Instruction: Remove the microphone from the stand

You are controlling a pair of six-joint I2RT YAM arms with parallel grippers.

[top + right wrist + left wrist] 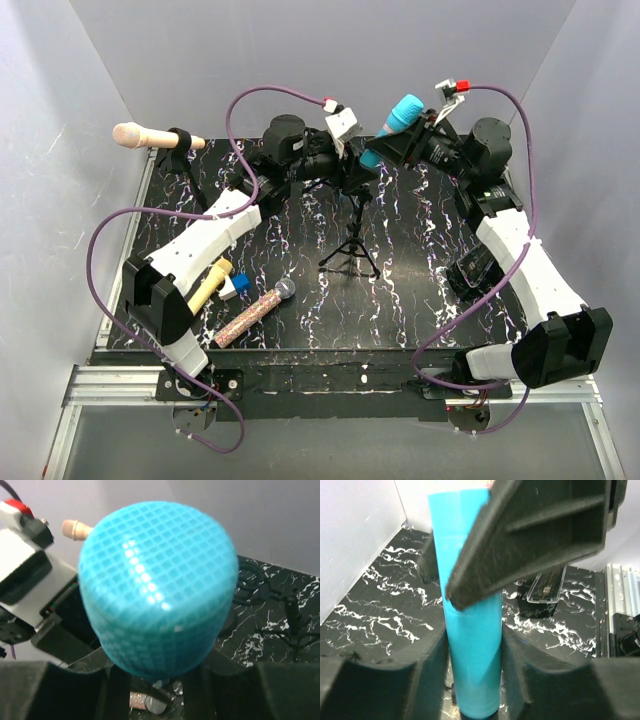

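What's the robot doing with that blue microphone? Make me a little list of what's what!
Held thing: blue microphone
Left fingers: open around its handle
Right fingers: around its handle, just below the mesh head
Stand: black tripod, mid-table
On the stand or off: cannot tell, arms hide it
Lying on table: glitter microphone, yellow microphone
Back left: beige microphone on a second stand

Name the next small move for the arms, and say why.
Probably the right hand should draw the blue microphone up along its axis, off the tripod stand: the right hand grips its handle, the left hand is open around it lower down, near the stand's top.
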